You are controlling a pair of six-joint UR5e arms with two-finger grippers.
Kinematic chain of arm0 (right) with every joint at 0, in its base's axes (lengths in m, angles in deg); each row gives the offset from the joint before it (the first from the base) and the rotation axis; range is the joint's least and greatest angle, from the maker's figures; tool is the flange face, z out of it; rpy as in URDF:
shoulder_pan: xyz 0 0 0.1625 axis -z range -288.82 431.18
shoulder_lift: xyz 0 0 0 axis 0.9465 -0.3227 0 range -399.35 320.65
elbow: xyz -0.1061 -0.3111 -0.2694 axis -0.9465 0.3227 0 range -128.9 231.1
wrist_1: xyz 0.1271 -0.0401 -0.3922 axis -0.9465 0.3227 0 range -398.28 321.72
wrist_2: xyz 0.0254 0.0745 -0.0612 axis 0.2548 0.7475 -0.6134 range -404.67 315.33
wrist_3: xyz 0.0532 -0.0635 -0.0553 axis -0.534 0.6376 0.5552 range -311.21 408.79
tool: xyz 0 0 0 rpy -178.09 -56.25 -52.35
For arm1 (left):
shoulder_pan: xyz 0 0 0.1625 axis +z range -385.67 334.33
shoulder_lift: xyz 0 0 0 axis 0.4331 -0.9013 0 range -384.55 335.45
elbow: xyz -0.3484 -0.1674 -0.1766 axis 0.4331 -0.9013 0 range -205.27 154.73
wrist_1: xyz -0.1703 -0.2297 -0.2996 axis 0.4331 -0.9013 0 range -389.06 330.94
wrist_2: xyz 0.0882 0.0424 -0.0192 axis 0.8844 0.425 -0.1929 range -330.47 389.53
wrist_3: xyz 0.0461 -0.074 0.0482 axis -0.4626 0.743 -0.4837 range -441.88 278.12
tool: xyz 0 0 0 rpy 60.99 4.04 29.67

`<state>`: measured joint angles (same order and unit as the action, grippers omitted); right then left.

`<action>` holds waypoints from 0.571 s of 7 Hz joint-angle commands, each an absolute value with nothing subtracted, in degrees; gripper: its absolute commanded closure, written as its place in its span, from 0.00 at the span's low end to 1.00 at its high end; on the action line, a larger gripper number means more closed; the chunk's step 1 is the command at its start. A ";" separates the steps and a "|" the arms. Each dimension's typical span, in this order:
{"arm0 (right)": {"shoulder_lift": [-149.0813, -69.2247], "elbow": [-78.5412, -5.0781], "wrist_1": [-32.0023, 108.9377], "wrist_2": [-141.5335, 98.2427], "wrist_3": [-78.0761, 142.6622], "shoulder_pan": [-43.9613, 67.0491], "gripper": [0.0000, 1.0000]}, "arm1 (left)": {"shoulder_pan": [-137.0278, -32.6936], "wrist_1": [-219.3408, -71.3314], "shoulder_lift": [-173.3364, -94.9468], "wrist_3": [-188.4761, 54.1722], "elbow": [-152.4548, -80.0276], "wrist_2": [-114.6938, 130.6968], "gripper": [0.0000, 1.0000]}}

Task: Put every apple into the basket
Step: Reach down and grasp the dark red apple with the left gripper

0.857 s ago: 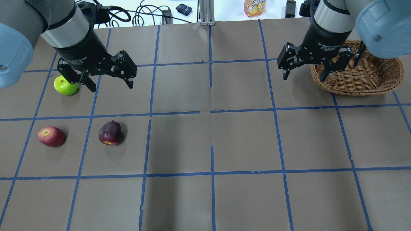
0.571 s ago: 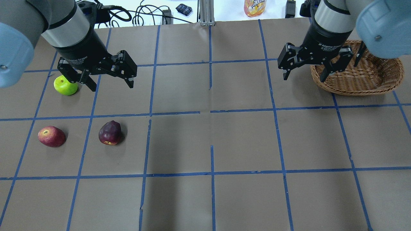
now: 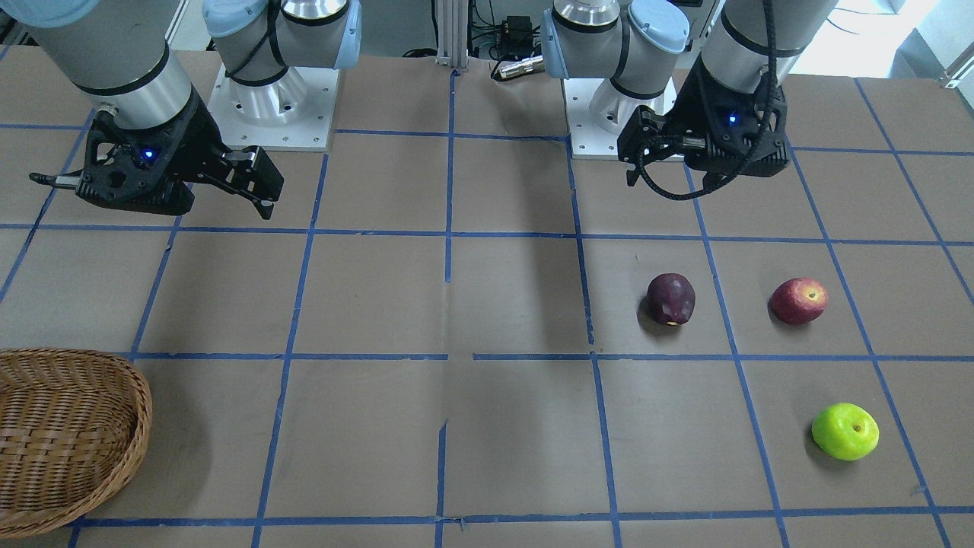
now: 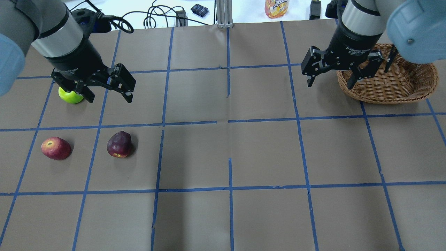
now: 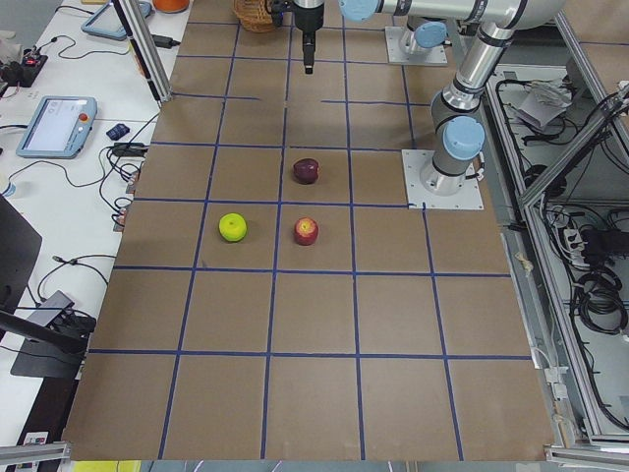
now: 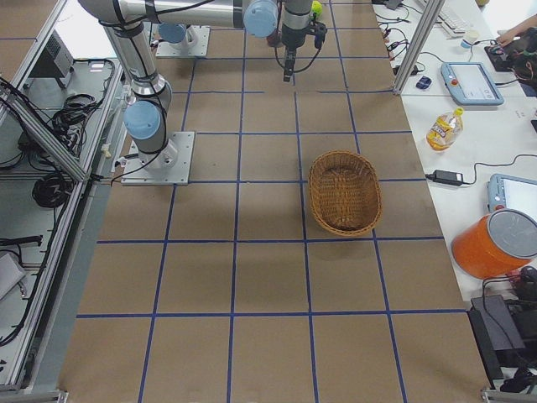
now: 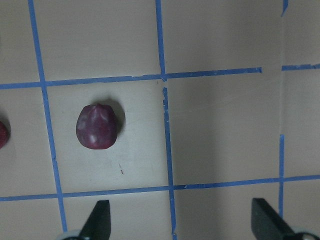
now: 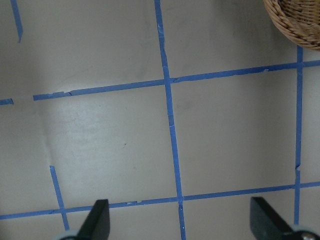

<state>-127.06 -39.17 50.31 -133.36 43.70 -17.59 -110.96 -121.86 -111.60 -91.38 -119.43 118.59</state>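
Three apples lie on the brown table's left half. The dark maroon apple (image 4: 119, 144) (image 3: 670, 299) (image 7: 97, 126) and the red apple (image 4: 56, 148) (image 3: 797, 301) sit side by side. The lime green apple (image 4: 70, 95) (image 3: 845, 431) lies farther back, partly hidden behind my left gripper's body. My left gripper (image 4: 110, 99) (image 7: 181, 220) is open and empty, hovering above the table just right of the green apple. The wicker basket (image 4: 383, 97) (image 6: 344, 191) (image 8: 295, 20) stands empty at the far right. My right gripper (image 4: 329, 84) (image 8: 180, 220) is open and empty, hovering beside the basket's left rim.
Blue tape lines grid the brown table. Beyond the far edge lie an orange drink bottle (image 4: 276, 7) and cables (image 4: 153, 17). The two arm bases (image 3: 266, 99) (image 3: 616, 114) are bolted at the robot's side.
My left arm has moved left, its open gripper now covering more of the green apple. The right arm and the apples have not moved.
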 commanded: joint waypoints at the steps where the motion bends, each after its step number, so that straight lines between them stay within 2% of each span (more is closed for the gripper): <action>1: -127.06 -39.17 50.31 -133.44 43.70 -17.59 0.00 | -104.09 -115.86 -111.21 -98.75 -128.14 118.74 0.00; 4: -127.15 -39.17 50.32 -133.52 43.70 -17.59 0.00 | -100.82 -90.75 -117.24 -100.15 -143.88 121.03 0.00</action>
<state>-127.11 -39.17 50.35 -133.47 43.70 -17.59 -101.94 -101.35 -114.10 -99.14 -137.80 120.32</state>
